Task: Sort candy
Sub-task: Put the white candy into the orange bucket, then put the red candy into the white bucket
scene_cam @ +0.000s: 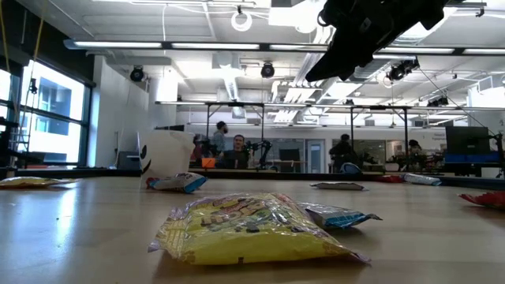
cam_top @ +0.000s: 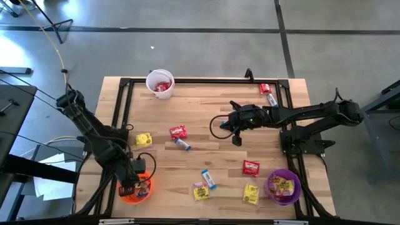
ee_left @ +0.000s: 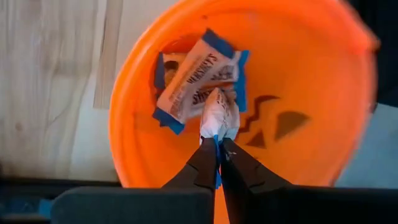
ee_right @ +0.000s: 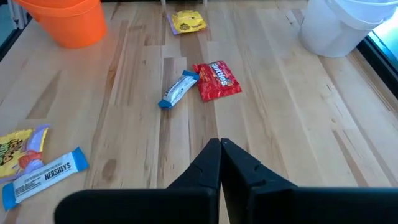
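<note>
Slim blue-and-white wrapped bar (ee_left: 219,118) pinched at one end by left gripper (ee_left: 217,148), fingers closed on it, hanging just above round orange plastic cup (ee_left: 311,74); another blue-and-white bar (ee_left: 196,78) lies in the cup below the tips. Right gripper (ee_right: 220,147) closed, empty, above mid-table. Ahead of it on wooden table (ee_right: 292,112): blue-and-white bar (ee_right: 177,90) touching red packet (ee_right: 216,79), yellow packet (ee_right: 188,22) farther, white cup (ee_right: 339,25) off to one side.

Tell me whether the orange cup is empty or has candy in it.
Not empty. In the left wrist view, blue-and-white bars lie inside the orange cup, and the left gripper, shut on another bar, hangs over it.
</note>
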